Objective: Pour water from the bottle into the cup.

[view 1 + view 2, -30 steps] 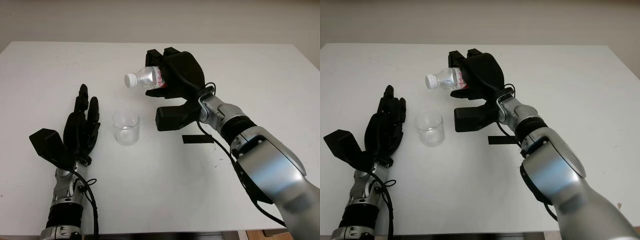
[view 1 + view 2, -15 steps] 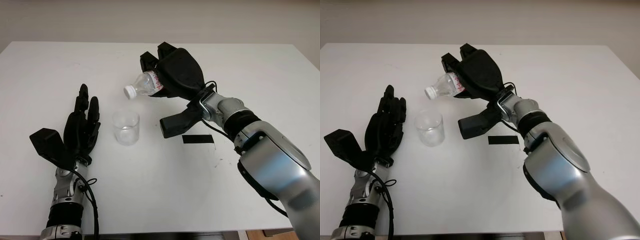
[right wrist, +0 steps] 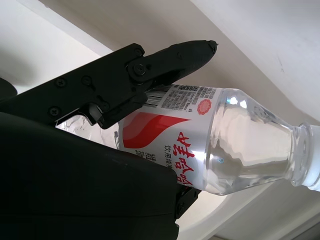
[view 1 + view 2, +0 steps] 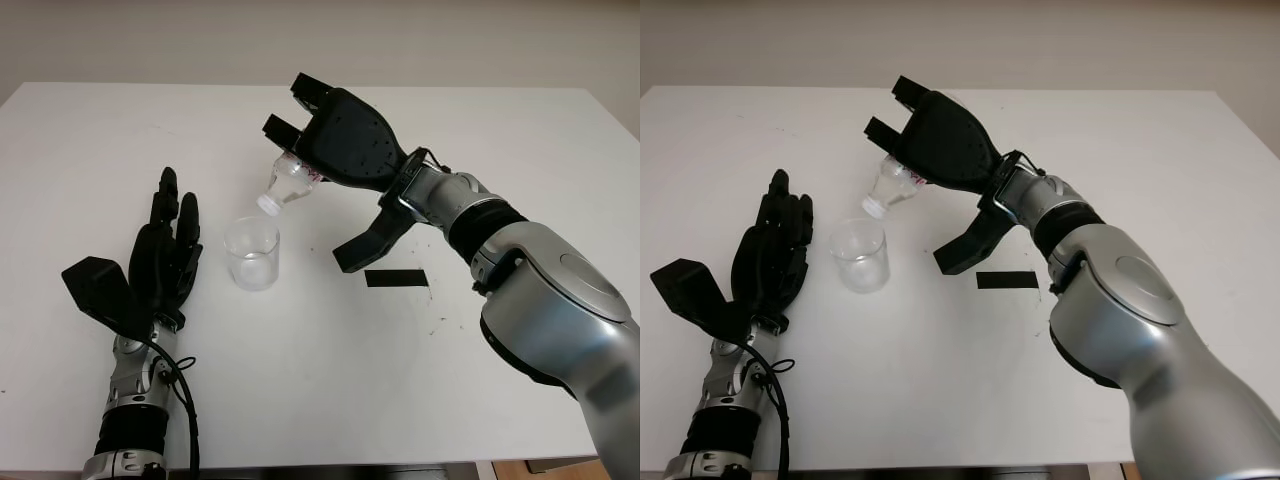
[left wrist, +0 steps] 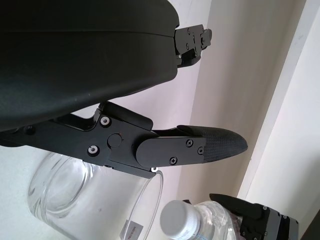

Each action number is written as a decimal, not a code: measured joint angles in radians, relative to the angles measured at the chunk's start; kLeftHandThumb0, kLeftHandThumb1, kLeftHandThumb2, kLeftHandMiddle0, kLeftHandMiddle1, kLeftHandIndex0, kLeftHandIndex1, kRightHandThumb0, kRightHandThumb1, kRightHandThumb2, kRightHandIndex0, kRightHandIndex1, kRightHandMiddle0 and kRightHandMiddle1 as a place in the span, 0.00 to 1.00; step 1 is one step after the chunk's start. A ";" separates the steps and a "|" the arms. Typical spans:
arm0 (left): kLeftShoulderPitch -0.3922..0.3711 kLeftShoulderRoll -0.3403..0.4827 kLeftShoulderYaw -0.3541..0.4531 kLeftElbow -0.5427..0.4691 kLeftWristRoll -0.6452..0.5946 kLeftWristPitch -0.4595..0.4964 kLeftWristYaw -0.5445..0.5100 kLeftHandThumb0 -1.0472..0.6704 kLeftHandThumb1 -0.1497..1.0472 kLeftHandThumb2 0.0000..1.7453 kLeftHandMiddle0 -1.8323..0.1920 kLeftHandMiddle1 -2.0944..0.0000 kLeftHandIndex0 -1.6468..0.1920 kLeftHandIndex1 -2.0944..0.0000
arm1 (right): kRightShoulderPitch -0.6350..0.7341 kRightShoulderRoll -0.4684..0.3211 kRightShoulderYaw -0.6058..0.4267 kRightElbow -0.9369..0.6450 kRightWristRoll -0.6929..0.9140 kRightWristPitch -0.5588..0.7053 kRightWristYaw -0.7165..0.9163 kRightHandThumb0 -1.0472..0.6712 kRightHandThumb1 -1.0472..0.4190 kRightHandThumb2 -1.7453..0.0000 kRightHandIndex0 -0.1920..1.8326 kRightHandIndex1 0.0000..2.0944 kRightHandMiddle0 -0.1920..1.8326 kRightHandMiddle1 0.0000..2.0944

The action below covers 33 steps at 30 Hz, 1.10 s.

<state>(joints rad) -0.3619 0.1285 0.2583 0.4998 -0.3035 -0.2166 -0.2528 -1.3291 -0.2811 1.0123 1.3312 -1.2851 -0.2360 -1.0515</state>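
1. My right hand (image 4: 345, 150) is up over the middle of the white bench (image 4: 520, 130), its fingers wrapped around the bottle (image 4: 286, 183), which shows a red-and-white label in the right wrist view.
2. I see the bottle tilted steeply, neck down, with its white cap (image 4: 266, 205) still on and pointing toward the cup (image 4: 251, 254).
3. The cap sits just above the cup's far rim, slightly to the rim's right side; I see no contact between them.
4. The clear cup stands upright on the bench between my two hands; I cannot tell if it holds any water.
5. My left hand (image 4: 163, 258) is open, just left of the cup and holding nothing.
6. In the left wrist view I see one finger (image 5: 200, 146) of that hand reaching past the cup's rim (image 5: 159, 200), with the capped bottle beyond it.
7. A black strip (image 4: 396, 278) lies flat on the bench, right of the cup and below my right forearm.
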 measured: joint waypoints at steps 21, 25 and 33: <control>-0.013 -0.007 0.000 0.027 0.001 -0.021 -0.012 0.20 1.00 0.26 0.98 0.97 0.98 0.97 | 0.003 0.001 -0.138 0.001 0.202 -0.144 0.058 0.34 0.00 0.87 0.70 1.00 0.47 1.00; -0.018 -0.006 0.000 0.033 0.004 -0.021 -0.011 0.20 1.00 0.25 0.97 0.97 0.97 0.97 | 0.025 0.001 -0.219 0.001 0.299 -0.184 0.086 0.35 0.00 0.88 0.72 1.00 0.53 1.00; -0.021 -0.005 0.003 0.035 0.002 -0.017 -0.017 0.20 1.00 0.25 0.97 0.97 0.97 0.97 | 0.154 0.047 -0.558 -0.007 0.711 -0.331 0.439 0.39 0.00 0.82 0.82 1.00 0.62 1.00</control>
<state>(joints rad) -0.3830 0.1232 0.2609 0.5345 -0.3020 -0.2332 -0.2702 -1.1752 -0.2337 0.4543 1.3242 -0.5739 -0.5665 -0.6125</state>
